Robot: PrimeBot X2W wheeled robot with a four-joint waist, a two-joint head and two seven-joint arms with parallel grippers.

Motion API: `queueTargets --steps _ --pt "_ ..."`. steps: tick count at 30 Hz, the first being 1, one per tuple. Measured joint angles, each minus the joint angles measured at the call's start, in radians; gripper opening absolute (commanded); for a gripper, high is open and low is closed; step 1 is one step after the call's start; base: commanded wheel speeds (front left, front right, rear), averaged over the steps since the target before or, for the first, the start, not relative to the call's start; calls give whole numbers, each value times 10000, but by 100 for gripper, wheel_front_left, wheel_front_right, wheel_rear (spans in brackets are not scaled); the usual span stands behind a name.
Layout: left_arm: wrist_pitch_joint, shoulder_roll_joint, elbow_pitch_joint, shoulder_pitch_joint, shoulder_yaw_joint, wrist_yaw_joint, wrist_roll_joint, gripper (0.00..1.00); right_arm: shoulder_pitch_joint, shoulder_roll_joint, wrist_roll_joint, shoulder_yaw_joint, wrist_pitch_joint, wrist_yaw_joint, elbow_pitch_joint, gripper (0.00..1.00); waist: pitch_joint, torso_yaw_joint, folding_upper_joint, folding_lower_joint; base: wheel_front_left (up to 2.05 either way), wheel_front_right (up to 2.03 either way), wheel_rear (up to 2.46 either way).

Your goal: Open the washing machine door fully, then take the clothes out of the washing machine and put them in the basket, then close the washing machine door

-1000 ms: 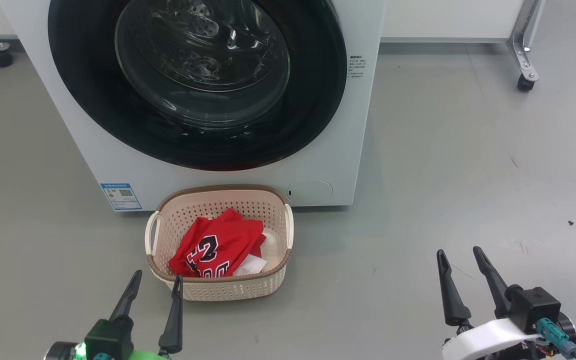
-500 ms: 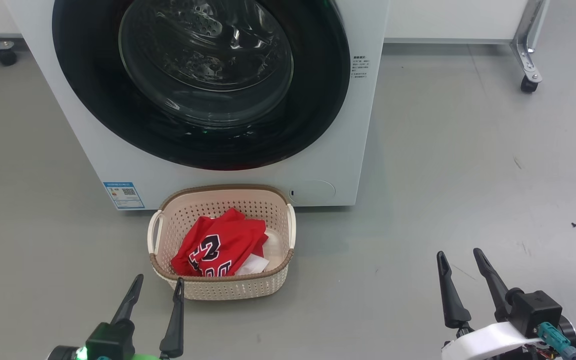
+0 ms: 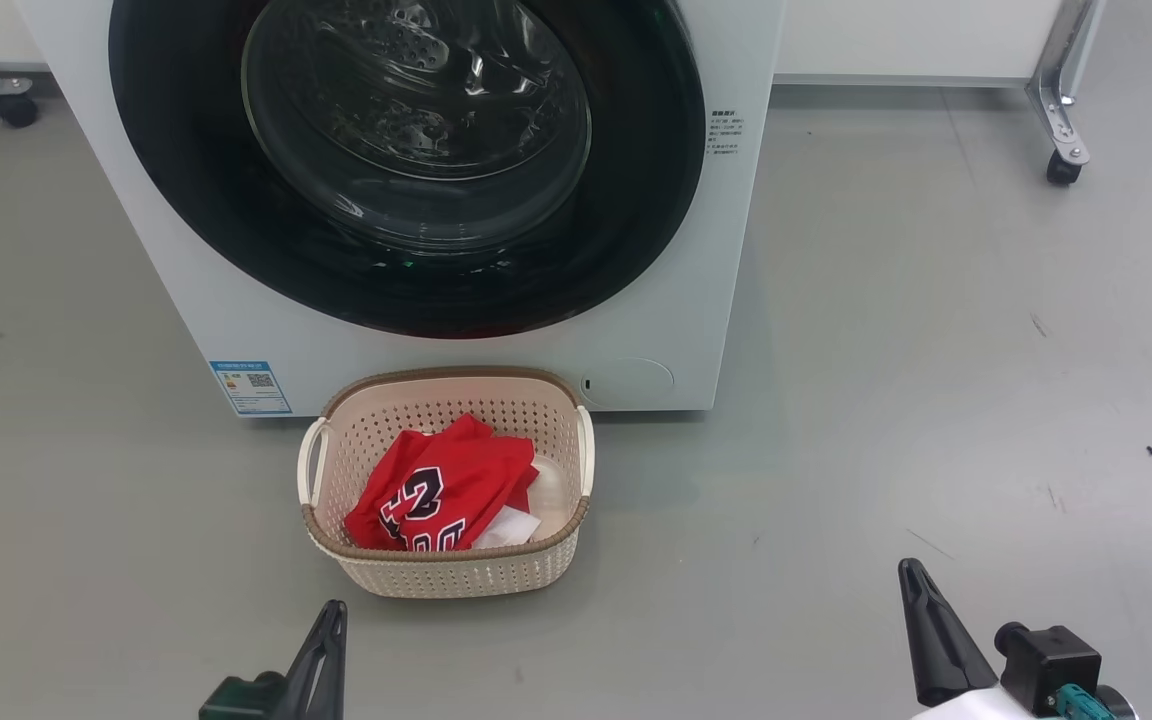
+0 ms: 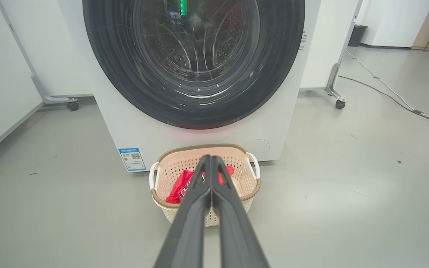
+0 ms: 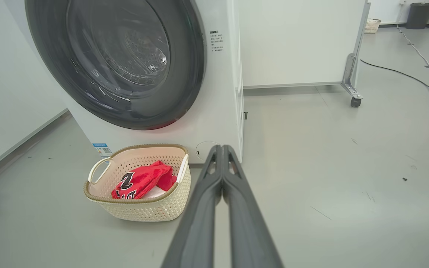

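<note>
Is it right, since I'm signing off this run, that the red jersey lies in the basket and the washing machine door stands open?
No: the washing machine door is shut, as the head view shows. The red jersey does lie in the basket.

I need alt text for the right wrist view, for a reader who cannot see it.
A red jersey lies in a cream basket on the grey floor before a white washing machine whose round black door is shut. The right tool, closed and empty, points toward the machine.
</note>
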Motion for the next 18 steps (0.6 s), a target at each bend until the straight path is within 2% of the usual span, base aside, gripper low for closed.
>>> queueTargets --steps 8,18 --pt "2 -67 46 115 -29 -82 -606 0 128 33 548 13 13 27 104 0 14 -20 0 0 0 0 0" --pt "238 -94 -10 112 290 -309 -2259 0 110 29 2282 -221 360 119 38 0 37 -58 0 1 0 0 0"
